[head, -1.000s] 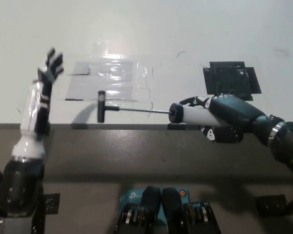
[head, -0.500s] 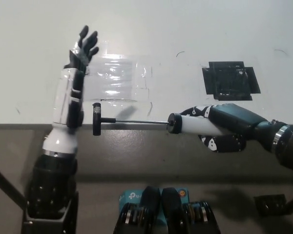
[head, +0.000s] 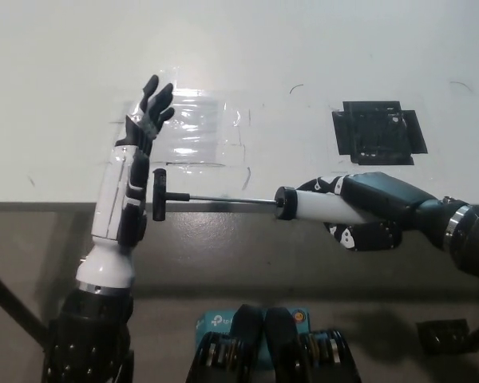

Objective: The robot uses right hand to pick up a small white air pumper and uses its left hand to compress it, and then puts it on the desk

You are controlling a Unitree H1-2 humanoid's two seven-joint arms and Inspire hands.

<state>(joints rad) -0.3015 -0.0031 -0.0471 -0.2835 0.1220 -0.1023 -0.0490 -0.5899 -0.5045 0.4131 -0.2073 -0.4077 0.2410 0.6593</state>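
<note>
The black right hand (head: 359, 215) is wrapped around the white barrel of the small air pumper (head: 303, 203), holding it level over the near edge of the desk (head: 319, 48) with its thin rod drawn out toward the left and ending in a black T-handle (head: 159, 194). Just left of that handle stands the white left hand (head: 132, 171) — flat, fingers spread and holding nothing, its side right by the handle, though actual contact cannot be told. Farther back on the desk lie a clear taped patch (head: 195, 132) and — to the right — a black tape square (head: 377, 132).
</note>
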